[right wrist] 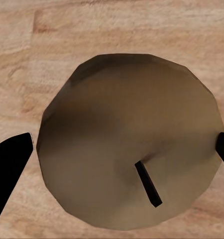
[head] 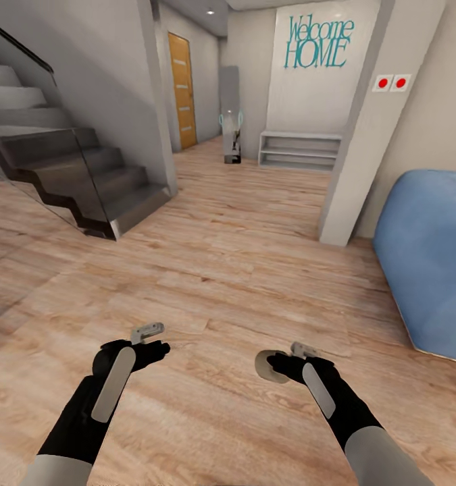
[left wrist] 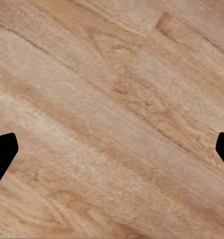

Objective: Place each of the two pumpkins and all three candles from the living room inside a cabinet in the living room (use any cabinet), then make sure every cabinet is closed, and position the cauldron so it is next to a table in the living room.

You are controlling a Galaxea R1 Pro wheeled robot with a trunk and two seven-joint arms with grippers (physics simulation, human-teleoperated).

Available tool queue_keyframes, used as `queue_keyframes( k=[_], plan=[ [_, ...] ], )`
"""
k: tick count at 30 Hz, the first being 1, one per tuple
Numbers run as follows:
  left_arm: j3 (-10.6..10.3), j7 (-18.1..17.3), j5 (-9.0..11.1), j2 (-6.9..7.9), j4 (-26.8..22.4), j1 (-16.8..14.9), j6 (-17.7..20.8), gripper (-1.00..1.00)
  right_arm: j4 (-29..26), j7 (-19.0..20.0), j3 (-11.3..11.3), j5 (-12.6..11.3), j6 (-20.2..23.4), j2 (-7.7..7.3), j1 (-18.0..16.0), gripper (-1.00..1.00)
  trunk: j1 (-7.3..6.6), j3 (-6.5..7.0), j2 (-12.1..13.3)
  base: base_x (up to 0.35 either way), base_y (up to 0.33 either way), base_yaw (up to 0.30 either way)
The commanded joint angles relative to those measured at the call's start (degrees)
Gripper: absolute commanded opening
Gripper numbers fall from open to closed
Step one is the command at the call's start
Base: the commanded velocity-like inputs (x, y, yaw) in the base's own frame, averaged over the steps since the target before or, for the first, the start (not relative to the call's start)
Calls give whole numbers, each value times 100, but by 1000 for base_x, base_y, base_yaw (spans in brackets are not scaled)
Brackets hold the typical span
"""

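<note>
Wooden floor is passing beneath me. My right gripper [head: 276,365] is clamping a squat grey candle [right wrist: 129,142], wick end facing the wrist camera, axis along the fingers. My left gripper [head: 148,337] is hanging wide, holding nothing.

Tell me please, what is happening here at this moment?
A two-armed robot stands on a light wooden plank floor in a hallway, near a dark staircase and a blue cushion. Its right end effector holds a squat greyish-brown candle with a dark wick between its fingers. Its left end effector is open and empty above the floor. No cabinet is visible.
</note>
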Motion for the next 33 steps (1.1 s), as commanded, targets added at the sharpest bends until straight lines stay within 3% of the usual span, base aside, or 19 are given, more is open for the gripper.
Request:
queue_keyframes(
  k=[1,6,10,33],
  plan=[
    [0,54,56,7,-4,-4,11,100,-10,-58,15,-62,17,-3,-1,-100,-24,5,39,0,0,150],
    [260,51,52,16,11,-7,21,100,-2,-66,15,-62,9,3,-1,-100,-133,53,240,0,0,150],
    [341,53,33,17,13,-11,24,100,-2,-66,15,-62,8,6,-1,-100,-221,92,400,0,0,150],
    [349,58,26,9,13,-13,19,100,-1,-63,57,-62,7,6,-1,-100,-726,314,1323,0,0,150]
  ],
)
